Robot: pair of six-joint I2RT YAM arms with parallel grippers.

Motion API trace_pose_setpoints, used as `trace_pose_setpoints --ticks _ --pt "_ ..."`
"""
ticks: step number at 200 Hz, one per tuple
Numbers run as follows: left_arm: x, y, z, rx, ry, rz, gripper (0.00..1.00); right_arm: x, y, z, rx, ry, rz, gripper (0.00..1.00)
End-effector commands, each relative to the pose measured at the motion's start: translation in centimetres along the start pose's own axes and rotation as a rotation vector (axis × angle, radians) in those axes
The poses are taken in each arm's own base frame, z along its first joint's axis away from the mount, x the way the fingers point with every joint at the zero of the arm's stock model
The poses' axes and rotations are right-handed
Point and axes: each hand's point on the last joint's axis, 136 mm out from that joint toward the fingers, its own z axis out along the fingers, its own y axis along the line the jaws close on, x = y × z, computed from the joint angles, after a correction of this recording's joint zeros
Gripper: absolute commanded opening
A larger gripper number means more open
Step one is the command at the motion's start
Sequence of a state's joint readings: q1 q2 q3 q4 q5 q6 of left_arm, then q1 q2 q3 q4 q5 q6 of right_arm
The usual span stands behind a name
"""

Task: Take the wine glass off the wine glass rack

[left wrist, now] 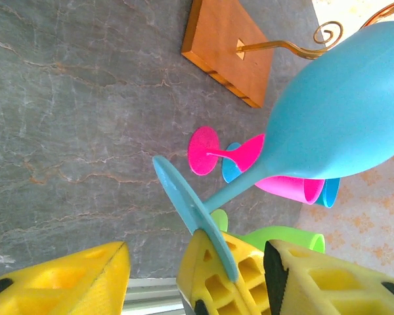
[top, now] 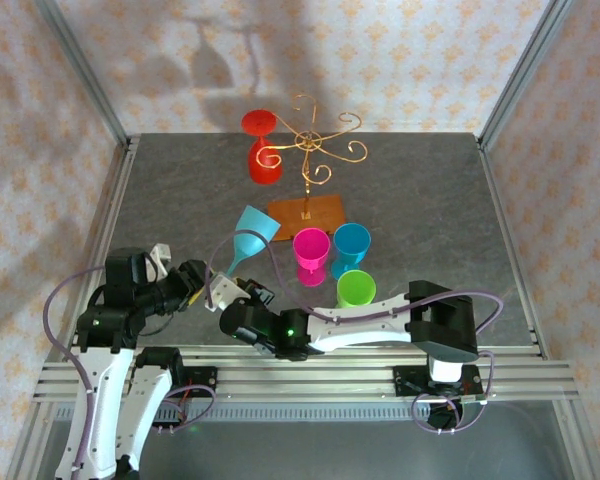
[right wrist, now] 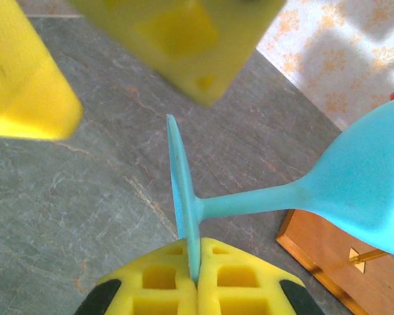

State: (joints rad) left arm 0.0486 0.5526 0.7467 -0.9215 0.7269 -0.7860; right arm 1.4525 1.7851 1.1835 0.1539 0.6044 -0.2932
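A red wine glass (top: 263,150) hangs upside down from a left arm of the gold wine glass rack (top: 315,140), which stands on an orange-brown base (top: 306,213). A light blue wine glass (top: 252,232) is tilted in the air in front of the rack. My right gripper (right wrist: 197,275) is shut on the rim of its round foot (right wrist: 180,190). My left gripper (left wrist: 196,249) is open, its yellow fingers (left wrist: 65,282) standing wide on either side of that foot and of the right gripper's fingertips (left wrist: 217,275). It touches nothing.
A pink glass (top: 311,250), a blue glass (top: 351,243) and a green glass (top: 356,288) stand close together right of the held glass, in front of the rack base. Metal frame posts and patterned walls close in the grey table (top: 430,220).
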Motion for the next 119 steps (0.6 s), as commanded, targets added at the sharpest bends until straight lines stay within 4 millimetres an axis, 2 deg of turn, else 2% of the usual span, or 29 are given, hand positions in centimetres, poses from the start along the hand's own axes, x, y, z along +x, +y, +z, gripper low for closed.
trace_pose_setpoints --ticks 1,81,119 --pt "-0.3 -0.5 0.5 0.036 0.004 -0.011 0.56 -0.4 -0.3 0.0 0.052 -0.028 -0.001 0.00" --pt "-0.5 -0.8 0.9 0.078 -0.005 -0.042 0.51 -1.2 0.2 0.4 0.047 -0.042 -0.028 0.00" --pt "-0.4 -0.7 1.1 0.080 -0.001 -0.043 0.45 -1.9 0.2 0.4 0.047 -0.057 -0.017 0.00"
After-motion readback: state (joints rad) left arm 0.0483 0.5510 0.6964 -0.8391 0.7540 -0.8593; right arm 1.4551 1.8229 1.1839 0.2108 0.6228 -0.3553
